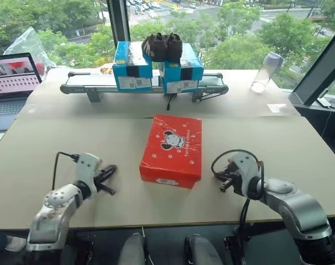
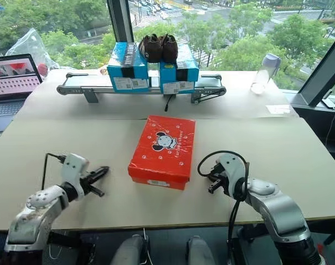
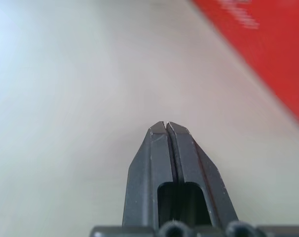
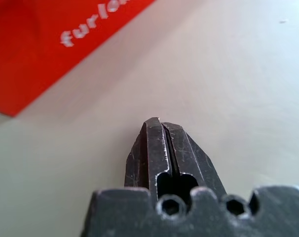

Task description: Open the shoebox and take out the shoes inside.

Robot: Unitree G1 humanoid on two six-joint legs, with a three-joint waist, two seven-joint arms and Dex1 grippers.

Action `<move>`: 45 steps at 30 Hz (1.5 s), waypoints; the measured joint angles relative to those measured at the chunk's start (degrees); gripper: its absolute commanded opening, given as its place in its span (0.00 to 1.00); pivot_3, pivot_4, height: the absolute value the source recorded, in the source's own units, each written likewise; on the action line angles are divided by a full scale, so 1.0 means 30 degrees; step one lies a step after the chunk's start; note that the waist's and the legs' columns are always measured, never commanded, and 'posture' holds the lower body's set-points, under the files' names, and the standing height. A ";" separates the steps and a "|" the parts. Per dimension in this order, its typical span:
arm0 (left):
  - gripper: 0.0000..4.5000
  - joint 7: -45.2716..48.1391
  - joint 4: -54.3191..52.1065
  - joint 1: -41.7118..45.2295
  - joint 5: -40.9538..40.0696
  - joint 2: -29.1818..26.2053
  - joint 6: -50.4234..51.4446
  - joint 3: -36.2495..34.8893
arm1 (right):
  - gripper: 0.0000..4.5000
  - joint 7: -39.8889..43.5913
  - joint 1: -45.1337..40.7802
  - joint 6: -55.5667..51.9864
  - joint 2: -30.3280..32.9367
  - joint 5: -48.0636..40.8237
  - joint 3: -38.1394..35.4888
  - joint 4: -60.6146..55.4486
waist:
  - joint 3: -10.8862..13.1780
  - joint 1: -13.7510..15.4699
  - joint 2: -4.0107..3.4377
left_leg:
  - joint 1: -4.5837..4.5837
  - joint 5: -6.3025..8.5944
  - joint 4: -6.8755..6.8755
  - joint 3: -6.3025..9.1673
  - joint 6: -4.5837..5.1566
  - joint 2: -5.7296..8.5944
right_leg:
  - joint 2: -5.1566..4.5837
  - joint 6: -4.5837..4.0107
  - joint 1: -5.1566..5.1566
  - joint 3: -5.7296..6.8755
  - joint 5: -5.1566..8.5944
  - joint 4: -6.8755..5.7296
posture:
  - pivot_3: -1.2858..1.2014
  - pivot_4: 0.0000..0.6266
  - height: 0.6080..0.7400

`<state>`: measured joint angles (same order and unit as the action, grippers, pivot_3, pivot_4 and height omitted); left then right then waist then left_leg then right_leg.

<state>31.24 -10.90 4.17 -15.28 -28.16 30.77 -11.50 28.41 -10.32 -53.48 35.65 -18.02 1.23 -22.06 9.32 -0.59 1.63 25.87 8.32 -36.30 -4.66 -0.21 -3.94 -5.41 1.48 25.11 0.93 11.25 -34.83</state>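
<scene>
Right gripper (image 4: 162, 123) — black fingers (image 4: 152, 148) pressed together, nothing between them, tips scratched. It hangs over the bare pale table (image 4: 228, 74). The red shoebox (image 4: 46, 44) lies near, apart from the tips — white lettering along its side.

A big tan table (image 1: 278, 160) fills the middle of the picture. A red shoebox (image 1: 172, 149) lies flat on it in the center, lid shut. At the upper part sits a small grey conveyor belt (image 1: 101, 84). A laptop (image 1: 11, 83) is at the upper left, a clear bottle (image 1: 265, 72) at the upper right.
</scene>
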 measured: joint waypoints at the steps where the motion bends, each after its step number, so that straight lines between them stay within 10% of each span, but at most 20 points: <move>1: 0.01 -0.0138 0.0801 0.0957 0.0125 0.0184 -0.0327 0.0078 | 0.00 -0.0156 -0.0433 0.0587 -0.0046 0.0391 0.0011 0.0931 | 0.0003 0.0059 0.0005 | 0.0038 -0.0001 -0.0006 -0.0003 0.0002 0.0001 | -0.0007 0.0000 0.0007 0.0014 0.0000 0.0043 | 0.52 0.24 1.00; 9: 0.01 -0.0311 0.5127 0.5943 0.1327 0.2821 -0.3077 0.3147 | 0.00 -0.0835 -0.3872 0.3386 -0.2225 0.1919 0.0753 0.5777 | -0.0031 -0.0188 0.0039 | 0.0148 -0.0043 -0.0051 -0.0108 0.0074 -0.0010 | -0.0039 0.0127 -0.0002 -0.0019 -0.0310 0.0222 | 0.52 0.24 1.00; 25: 0.01 0.0619 0.1969 0.3045 0.1253 0.2593 -0.1525 0.4603 | 0.00 0.0548 -0.4844 0.1654 -0.4312 0.0667 0.1445 0.3465 | -0.0029 -0.0086 0.0037 | 0.0135 -0.0049 0.0054 -0.0085 0.0081 -0.0021 | 0.0010 0.0010 0.0153 -0.0050 -0.0132 -0.0061 | 0.52 0.24 1.00; 45: 0.01 0.0897 -0.2513 0.1107 -0.1111 -0.0106 0.1770 0.1337 | 0.00 0.2534 -0.3584 0.0244 -0.0382 -0.0206 0.1034 0.2168 | -0.0024 -0.0038 0.0039 | 0.0138 -0.0030 0.0019 -0.0089 0.0051 -0.0012 | -0.0012 -0.0002 0.0171 -0.0043 -0.0141 -0.0065 | 0.52 0.24 1.00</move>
<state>33.93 -18.44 7.49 -18.62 -28.48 36.08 -7.48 36.02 -21.07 -52.74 34.51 -18.64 4.33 -15.56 9.25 -0.70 1.74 26.28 8.23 -36.24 -4.93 -0.06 -3.97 -5.44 1.47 25.62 0.80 10.82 -35.02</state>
